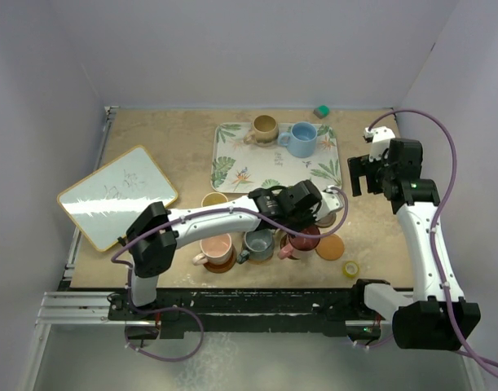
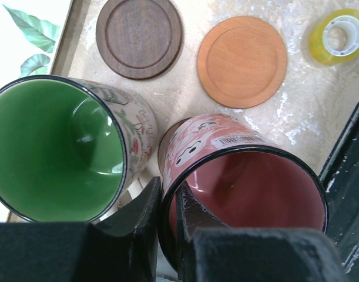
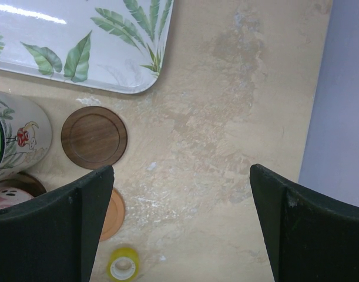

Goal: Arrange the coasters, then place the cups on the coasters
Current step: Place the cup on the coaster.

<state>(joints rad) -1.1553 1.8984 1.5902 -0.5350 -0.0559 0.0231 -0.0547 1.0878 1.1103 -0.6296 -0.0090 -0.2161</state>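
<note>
Your left claw (image 2: pixel 167 198) clamps the red mug (image 2: pixel 250 188) by its rim beside the orange coaster (image 2: pixel 242 60); your right claw (image 3: pixel 180 176) gapes, empty.

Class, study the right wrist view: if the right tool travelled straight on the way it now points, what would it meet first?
Probably bare table: the open right tool frames only tabletop, with the dark wooden coaster off to one side. Its height above the surface is unclear.

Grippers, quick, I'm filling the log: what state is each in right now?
Left gripper: shut on the dark red cup, at its rim.
Right gripper: open, holding nothing.
</note>
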